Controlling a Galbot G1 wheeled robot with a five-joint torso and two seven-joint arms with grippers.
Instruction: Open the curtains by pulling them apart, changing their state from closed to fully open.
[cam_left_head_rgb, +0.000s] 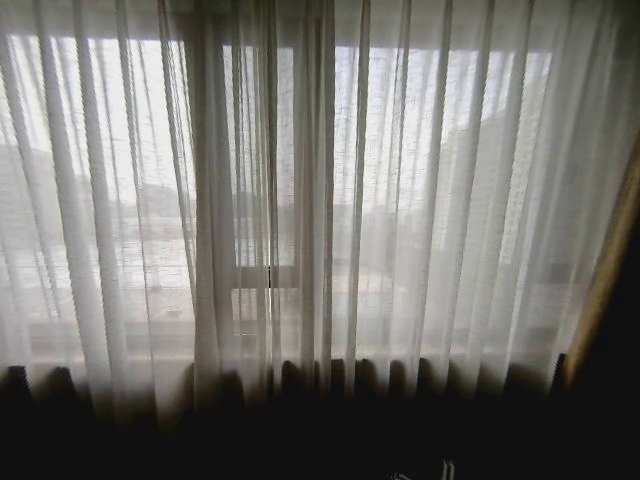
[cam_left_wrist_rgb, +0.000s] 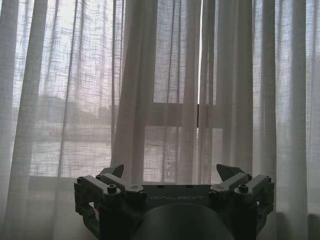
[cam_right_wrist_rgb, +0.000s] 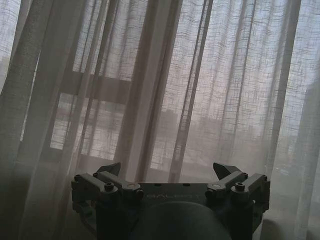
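So curtains (cam_left_head_rgb: 330, 200) shut across whole window, slim gap at centre seam. L gripper (cam_left_wrist_rgb: 172, 175) & R gripper (cam_right_wrist_rgb: 167, 172) both spread wide, empty, short of fabric. IMO grab inner edges, pull outward.

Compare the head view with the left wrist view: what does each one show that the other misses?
Head view alone: the opaque dark drape with golden-tan edge at the right, and the sheer white pleated curtains reaching down to their shadowed lower hem. Left wrist view alone: the left gripper, fingers spread open, facing the fabric without touching it, and a thin bright gap where the two panels meet. Both: the curtains drawn closed, with dark window frame bars visible through them.
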